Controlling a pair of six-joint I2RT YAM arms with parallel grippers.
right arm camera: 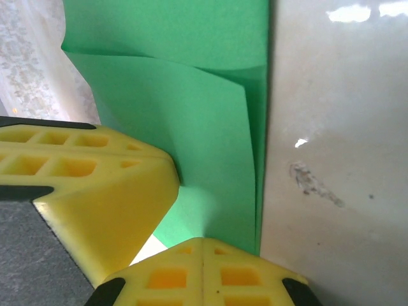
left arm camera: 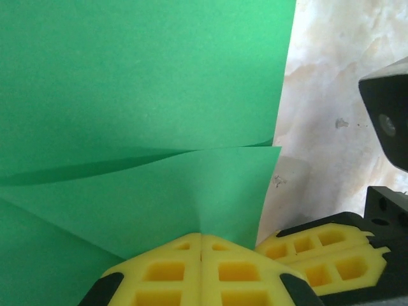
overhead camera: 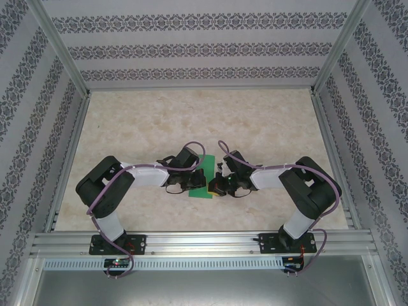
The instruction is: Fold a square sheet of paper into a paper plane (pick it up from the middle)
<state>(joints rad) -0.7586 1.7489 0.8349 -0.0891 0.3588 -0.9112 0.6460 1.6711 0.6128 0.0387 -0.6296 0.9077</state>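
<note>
The green square sheet of paper (overhead camera: 204, 167) lies folded into layers on the table between both arms. In the left wrist view the sheet (left arm camera: 140, 95) shows a curved upper flap over a lower layer, and my left gripper (left arm camera: 201, 238) is shut on its near edge, yellow fingers pressed together. My right gripper (right arm camera: 203, 241) is also shut on the sheet (right arm camera: 191, 95), right beside the paper's straight edge. The two grippers sit close together at the sheet's near end: left gripper (overhead camera: 201, 185), right gripper (overhead camera: 215, 188). The other arm's yellow fingers (left arm camera: 325, 252) (right arm camera: 95, 191) appear in each wrist view.
The marble-patterned table (overhead camera: 268, 127) stretches beyond the paper. Aluminium frame rails (overhead camera: 70, 159) and patterned walls (overhead camera: 191, 44) bound it on the left, right and back. The arm bases stand on the near rail (overhead camera: 204, 242).
</note>
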